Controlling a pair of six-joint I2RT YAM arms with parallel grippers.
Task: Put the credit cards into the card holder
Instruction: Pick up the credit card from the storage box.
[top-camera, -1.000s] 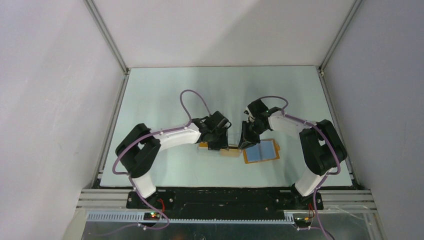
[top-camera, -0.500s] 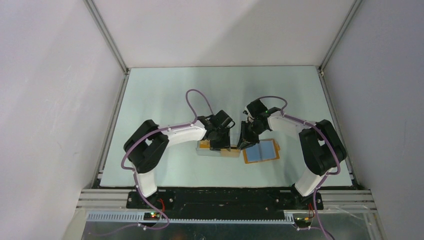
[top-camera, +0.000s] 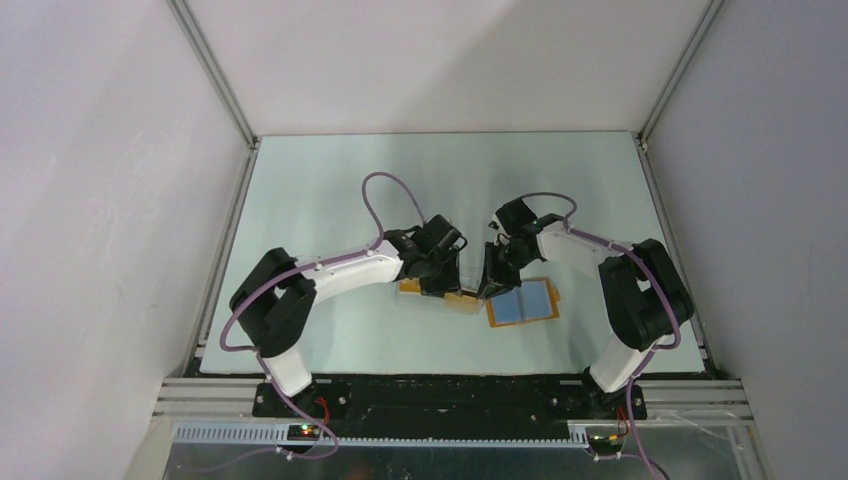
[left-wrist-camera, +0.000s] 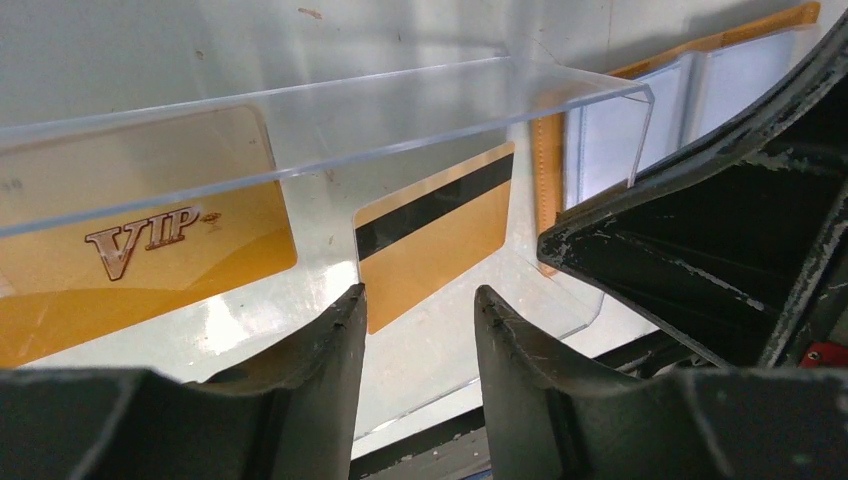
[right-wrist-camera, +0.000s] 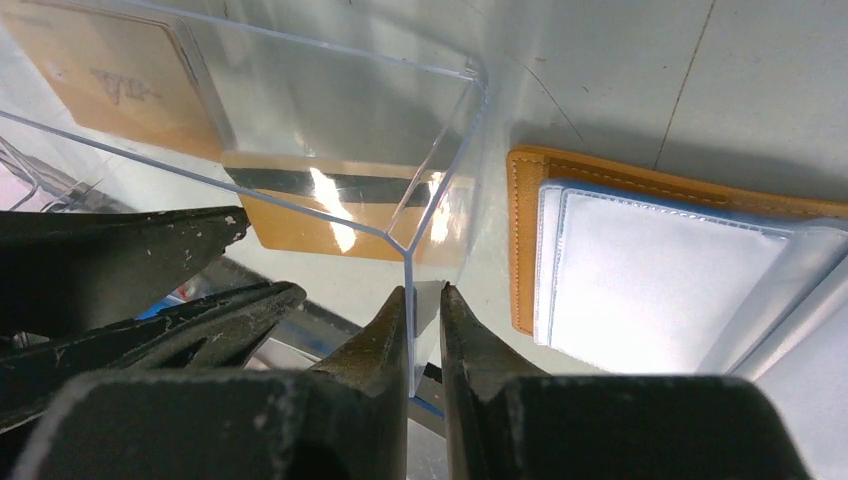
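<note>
**Fig. Lifting a card out of its tray (wrist views).** The right pincer is pressed together on a corner of the clear box, pinching its near wall and steadying it. The open card holder lies flat just to this pincer's right, close beside the box. The left pincer enters from the box's near side with its jaws spread and holds nothing. The striped card lies flat on the box floor directly ahead of the gap, and the VIP card lies ahead and to the left. Whether a fingertip already touches the striped card's near edge cannot be told. Good practice here is to work one finger under that edge, or push the card against a wall to tip it up. The left pincer should then close gently, while the right pincer's hold stops the box skidding.
</note>
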